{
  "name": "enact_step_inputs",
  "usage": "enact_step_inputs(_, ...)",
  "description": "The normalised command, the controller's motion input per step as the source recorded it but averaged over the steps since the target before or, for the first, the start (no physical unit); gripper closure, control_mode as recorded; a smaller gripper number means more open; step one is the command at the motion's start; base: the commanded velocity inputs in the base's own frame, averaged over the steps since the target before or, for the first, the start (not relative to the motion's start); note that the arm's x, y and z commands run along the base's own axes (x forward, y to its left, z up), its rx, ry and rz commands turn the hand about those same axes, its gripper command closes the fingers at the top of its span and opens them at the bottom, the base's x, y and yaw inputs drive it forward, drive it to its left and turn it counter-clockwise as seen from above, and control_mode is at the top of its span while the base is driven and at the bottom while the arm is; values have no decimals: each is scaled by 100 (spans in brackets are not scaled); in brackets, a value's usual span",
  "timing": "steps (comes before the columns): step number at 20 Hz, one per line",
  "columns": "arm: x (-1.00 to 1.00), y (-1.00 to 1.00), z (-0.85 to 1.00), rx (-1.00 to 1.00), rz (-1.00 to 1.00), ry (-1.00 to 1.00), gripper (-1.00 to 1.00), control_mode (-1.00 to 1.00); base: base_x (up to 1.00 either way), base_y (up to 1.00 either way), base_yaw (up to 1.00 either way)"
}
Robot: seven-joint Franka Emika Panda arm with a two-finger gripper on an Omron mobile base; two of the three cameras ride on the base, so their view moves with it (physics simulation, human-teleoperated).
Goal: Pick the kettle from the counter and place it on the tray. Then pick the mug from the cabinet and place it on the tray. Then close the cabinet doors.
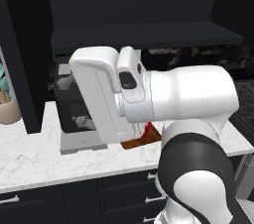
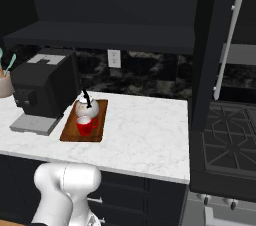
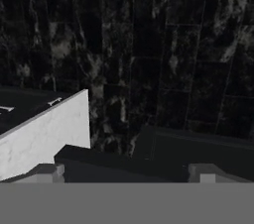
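Currently both small items sit on the tray: the kettle at the far end, the mug at the near end, just in front of the kettle and close beside it; whether the two touch cannot be told. The tray lies flat on the counter, just right of a black coffee machine. From the left base view, the arm blocks most of this; a corner of the tray and a sliver of red show below the forearm.

Cabinet: shelf visible as a wide dark ledge above the counter. One door stands swung out at the right, its long silver bar handle facing the camera. In the left base view a dark door panel stands open at the left, with a beige utensil pot partly hidden behind it.

Gripper: jaws spread wide, nothing between them. Fingertips rise at the bottom of the hand view, pointing toward the dark veined backsplash. A pale marble slab edge crosses the lower left of that view.

Right of the counter: a stove with black grates. An outlet sits on the backsplash above the tray. Dark drawers with silver handles run under the counter.
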Motion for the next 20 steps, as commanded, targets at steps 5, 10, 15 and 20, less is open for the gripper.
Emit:
enact_step_inputs(5, -50, 33, 3, 0, -2, -2, -100, -100, 0, 0, 0)
enact_step_inputs(10, -22, 40, -2, 0, -18, 0, -100, -100, 0, 0, 0)
enact_step_inputs(15, 0, 60, 0, 0, -12, 0, -100, -100, 0, 0, 0)
enact_step_inputs(20, 22, 57, -16, 0, -7, 0, -100, -100, 0, 0, 0)
